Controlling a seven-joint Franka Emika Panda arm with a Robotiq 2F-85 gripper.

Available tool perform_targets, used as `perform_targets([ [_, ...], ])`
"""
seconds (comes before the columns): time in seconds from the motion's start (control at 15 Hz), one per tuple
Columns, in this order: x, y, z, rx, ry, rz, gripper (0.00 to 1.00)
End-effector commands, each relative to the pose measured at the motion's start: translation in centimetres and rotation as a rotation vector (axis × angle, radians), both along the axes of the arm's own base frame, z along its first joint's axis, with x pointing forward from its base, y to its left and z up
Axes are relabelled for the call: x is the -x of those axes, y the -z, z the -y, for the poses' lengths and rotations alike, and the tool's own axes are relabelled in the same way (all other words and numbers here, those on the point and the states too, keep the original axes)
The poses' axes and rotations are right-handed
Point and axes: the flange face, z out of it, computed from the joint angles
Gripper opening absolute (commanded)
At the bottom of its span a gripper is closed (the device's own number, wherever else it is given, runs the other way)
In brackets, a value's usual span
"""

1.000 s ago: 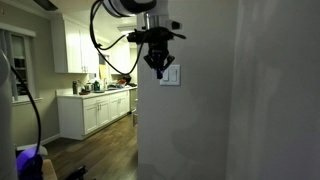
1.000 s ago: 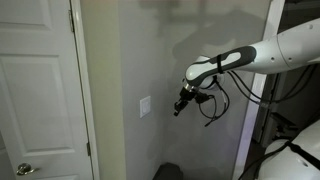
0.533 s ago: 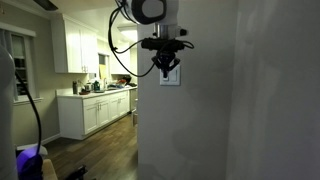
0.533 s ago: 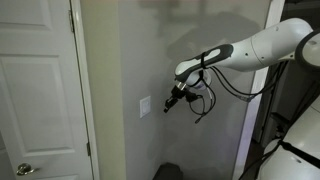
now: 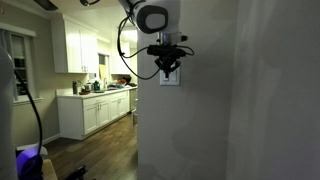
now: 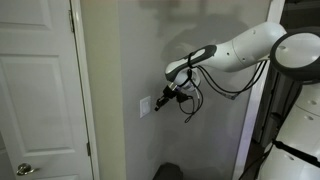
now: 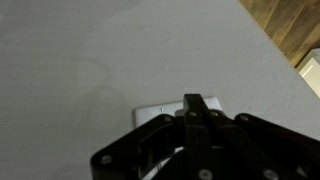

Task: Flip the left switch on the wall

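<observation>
Wrist view: our gripper point(image 7: 197, 104), fingers pressed together, may slip toward 3 o'clock and miss the left switch point(image 6: 144, 105).

Left switch behind the claw point(image 7: 197, 104) in the wrist view, too small to tell in both exterior views.

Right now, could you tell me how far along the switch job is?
Not yet done: the approach, with the shut claw still short of the switch plate on the wall. In hand: lining up on the left switch, hidden behind the claw. Left: the flip itself, which I cannot confirm.
</observation>
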Motion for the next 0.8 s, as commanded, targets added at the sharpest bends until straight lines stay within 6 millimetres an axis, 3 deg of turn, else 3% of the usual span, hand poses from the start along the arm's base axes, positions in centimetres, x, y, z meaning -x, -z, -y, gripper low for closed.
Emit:
perform_targets([
  [0.0, -1.8, 0.6, -0.6, -0.004, 0.0, 0.044, 0.0],
  [0.73, -3.5, 1.2, -3.4, -0.014, -0.041, 0.038, 0.0],
])
